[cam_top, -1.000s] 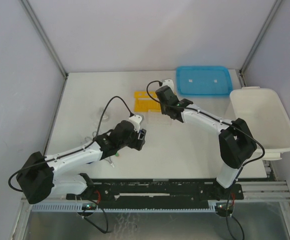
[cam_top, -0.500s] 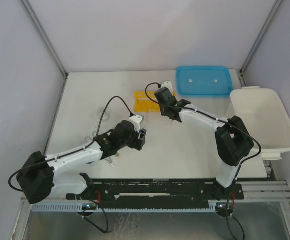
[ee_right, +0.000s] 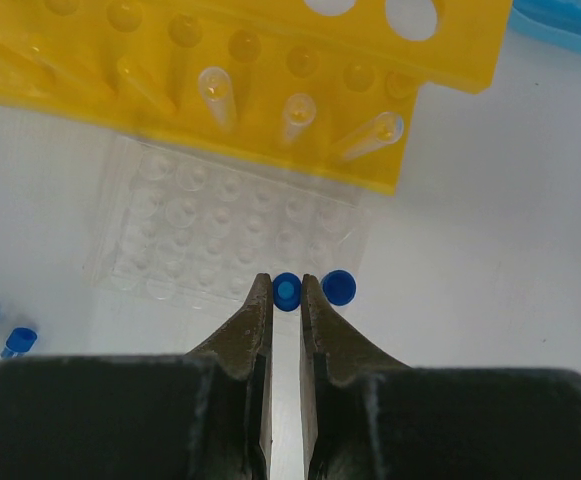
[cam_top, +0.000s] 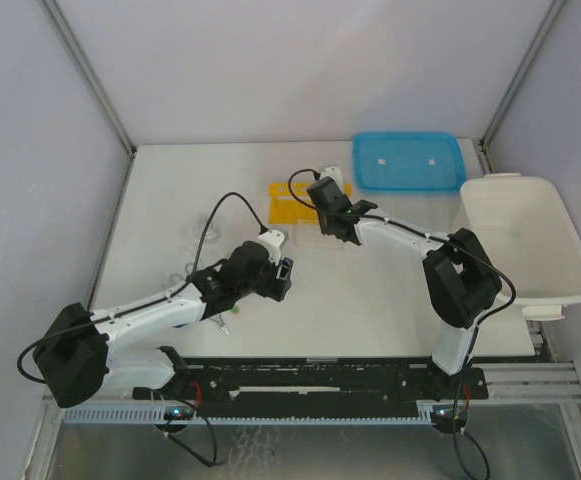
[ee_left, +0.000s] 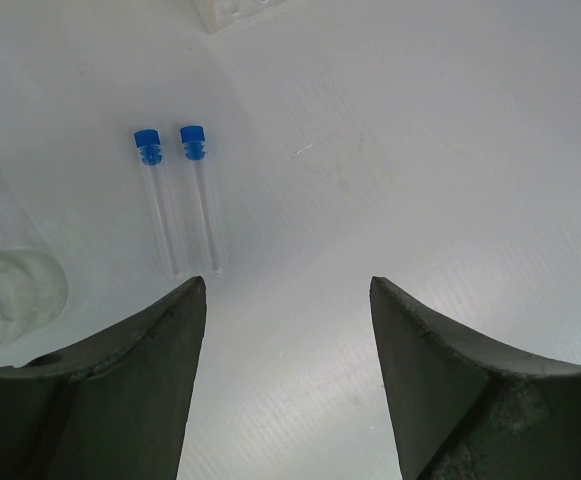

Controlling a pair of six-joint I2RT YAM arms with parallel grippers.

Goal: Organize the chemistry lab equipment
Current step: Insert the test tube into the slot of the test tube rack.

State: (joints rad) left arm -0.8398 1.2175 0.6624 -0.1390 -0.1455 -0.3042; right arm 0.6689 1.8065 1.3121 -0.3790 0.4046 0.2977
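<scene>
**Blue-capped tube pinched upright near the rack**

The blue-capped tube (ee_right: 287, 291) stands cap-up between the right gripper (ee_right: 287, 296) fingers, pinched near its top, probably for lowering into a hole of the clear tube rack (ee_right: 240, 80) just below; a second blue cap (ee_right: 338, 287) sits beside it; two more capped tubes (ee_left: 180, 200) lie flat under the left gripper (ee_left: 285, 300), whose fingers are spread and hold nothing.

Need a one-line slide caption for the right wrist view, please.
Right hand, nearly shut, by a blue-capped tube; a second blue cap beside it, yellow tube rack beyond.
</scene>
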